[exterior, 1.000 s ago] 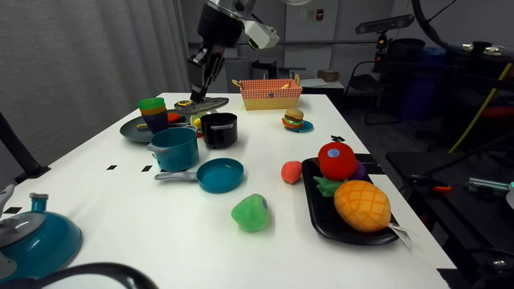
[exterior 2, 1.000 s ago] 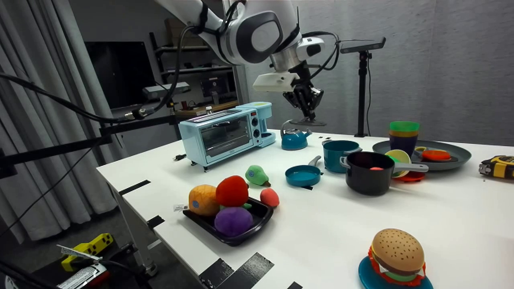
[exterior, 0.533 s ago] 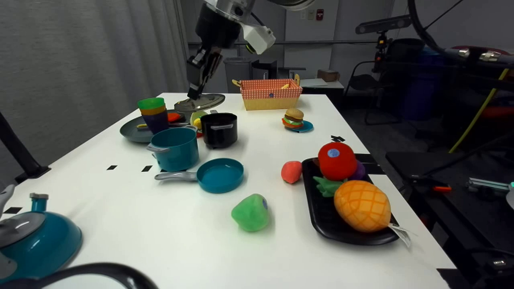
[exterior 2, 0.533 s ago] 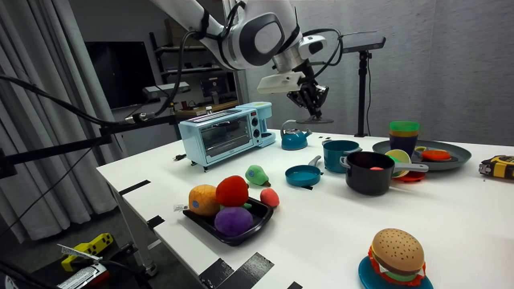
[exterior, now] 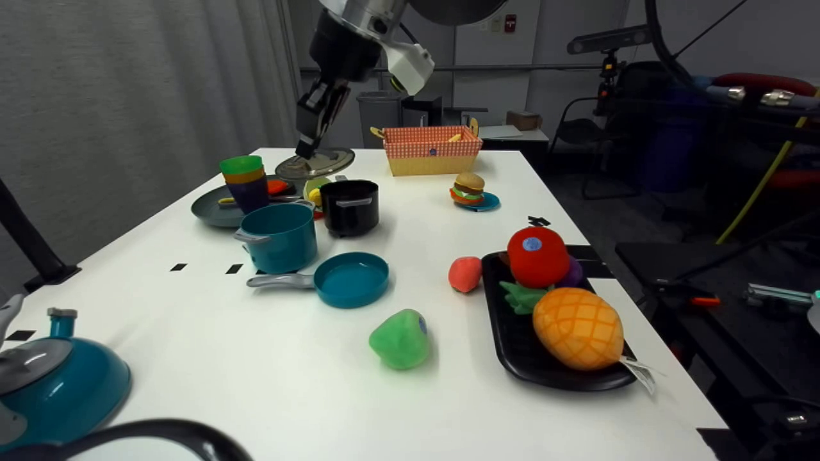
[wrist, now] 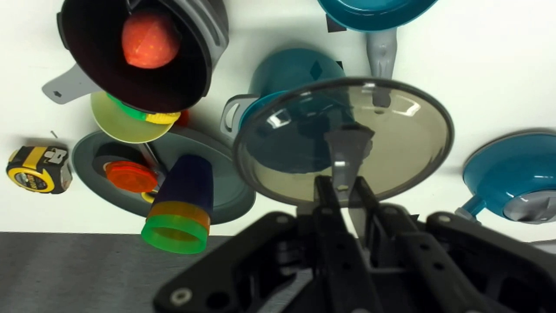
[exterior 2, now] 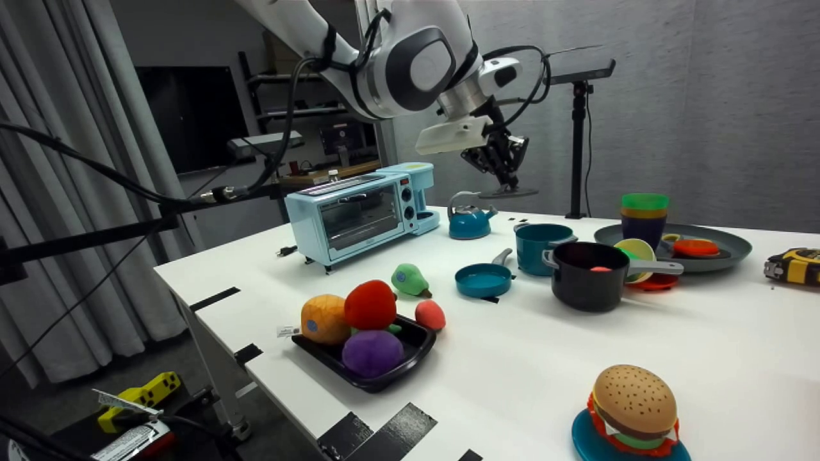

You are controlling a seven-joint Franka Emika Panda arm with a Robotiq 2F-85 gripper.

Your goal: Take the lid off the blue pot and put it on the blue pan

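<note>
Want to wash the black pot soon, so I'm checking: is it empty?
No, the wrist view shows a red speckled object inside the black pot.

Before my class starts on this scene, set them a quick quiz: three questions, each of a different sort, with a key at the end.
1. Short answer: what does the gripper hold, and what should receive it?
2. True or false: the blue pot stands uncovered.
3. Choose one: in the wrist view, what lies inside the black pot? (a) a tape measure, (b) a red item, (c) a burger.

Key: 1. the lid; the blue pan. 2. True. 3. b.
</note>
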